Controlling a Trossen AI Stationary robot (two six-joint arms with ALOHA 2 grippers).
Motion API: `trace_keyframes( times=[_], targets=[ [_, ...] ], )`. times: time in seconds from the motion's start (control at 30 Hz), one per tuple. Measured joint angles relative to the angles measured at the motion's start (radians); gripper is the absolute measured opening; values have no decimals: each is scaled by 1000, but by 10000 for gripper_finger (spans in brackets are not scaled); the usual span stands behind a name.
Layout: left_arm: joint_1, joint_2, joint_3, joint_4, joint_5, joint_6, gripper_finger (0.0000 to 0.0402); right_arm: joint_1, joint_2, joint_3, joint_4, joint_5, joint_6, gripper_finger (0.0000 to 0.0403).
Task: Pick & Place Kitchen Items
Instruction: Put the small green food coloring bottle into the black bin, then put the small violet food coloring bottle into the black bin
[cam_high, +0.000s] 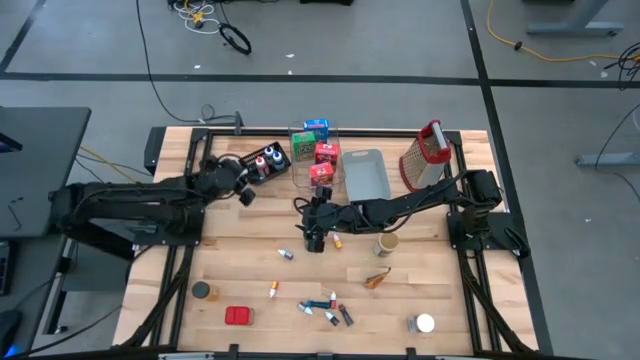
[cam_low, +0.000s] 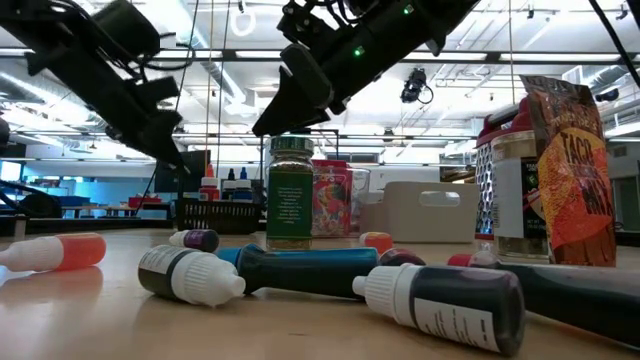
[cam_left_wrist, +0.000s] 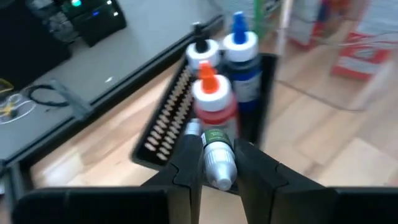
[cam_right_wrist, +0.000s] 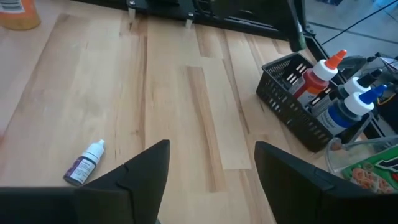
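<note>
My left gripper (cam_high: 246, 196) is at the far left of the table, just short of a black basket (cam_high: 262, 163) that holds red, blue and black-capped bottles (cam_left_wrist: 217, 102). It is shut on a small green-labelled bottle (cam_left_wrist: 215, 140). My right gripper (cam_high: 315, 238) hangs open over the table's middle with nothing between its fingers (cam_right_wrist: 211, 180). A small purple-labelled bottle (cam_right_wrist: 84, 163) lies on its side on the wood close by. More kitchen items lie toward the near edge: several little bottles (cam_high: 325, 308), a red box (cam_high: 238, 316), a dark can (cam_high: 203, 291) and a white-lidded jar (cam_high: 425, 323). My left gripper pinches the small bottle by the two sides of its body (cam_left_wrist: 211, 152) between its two fingers. The fingers slant down from the table's left side and lie along the bottle, whose pale end (cam_left_wrist: 221, 175) lies back between them. The bottle is clear of the table, next to the basket's near wall.
A clear bin (cam_high: 315, 150) with red, green and blue boxes, a grey tray (cam_high: 365, 175) and a metal grater (cam_high: 425, 155) stand along the far edge. A pale-labelled spice jar (cam_high: 387, 243) and an orange packet (cam_high: 378, 278) sit right of centre. Bare wood lies left of my right gripper.
</note>
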Motion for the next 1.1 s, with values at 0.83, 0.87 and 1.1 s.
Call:
trace_keyframes(
  times=[0.83,0.87,1.1],
  targets=[
    [328,378,0,317,194,113,161,-1,0,0,10,-73,-24,247],
    [328,375,0,316,194,119,169,0,0,0,9,-76,-24,247],
    [311,271,0,288,197,135,189,3,0,0,9,-78,28,247]
  ],
)
